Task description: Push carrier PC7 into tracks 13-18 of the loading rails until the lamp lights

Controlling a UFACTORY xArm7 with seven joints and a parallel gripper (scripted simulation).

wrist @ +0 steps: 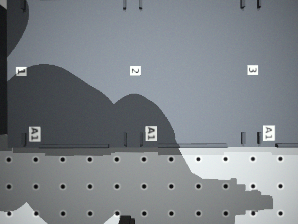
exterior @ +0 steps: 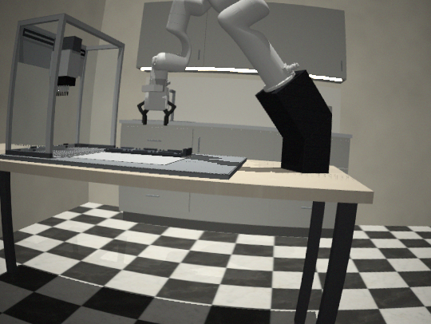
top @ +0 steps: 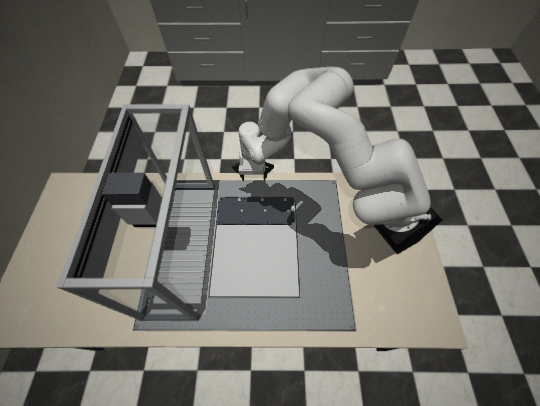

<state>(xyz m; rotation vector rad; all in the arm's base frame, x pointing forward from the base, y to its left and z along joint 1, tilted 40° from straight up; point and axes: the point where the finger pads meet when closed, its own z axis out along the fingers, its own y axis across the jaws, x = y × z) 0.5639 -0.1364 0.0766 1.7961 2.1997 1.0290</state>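
Carrier PC7 is a dark flat plate lying on the perforated baseplate, in front of the far end of the loading rails. Its small handle points toward the arm's base. In the wrist view the carrier fills the upper part, with tiles 1, 2, 3 and A1 labels on it, and the baseplate lies below. My gripper is open and empty, high above the carrier's outer long edge. It also shows in the top view. I see no lamp lit.
A large light grey plate lies beside the carrier, in front of the other tracks. A metal frame with a dark pipetting head stands over and behind the rails. The arm's black base is at the table's right.
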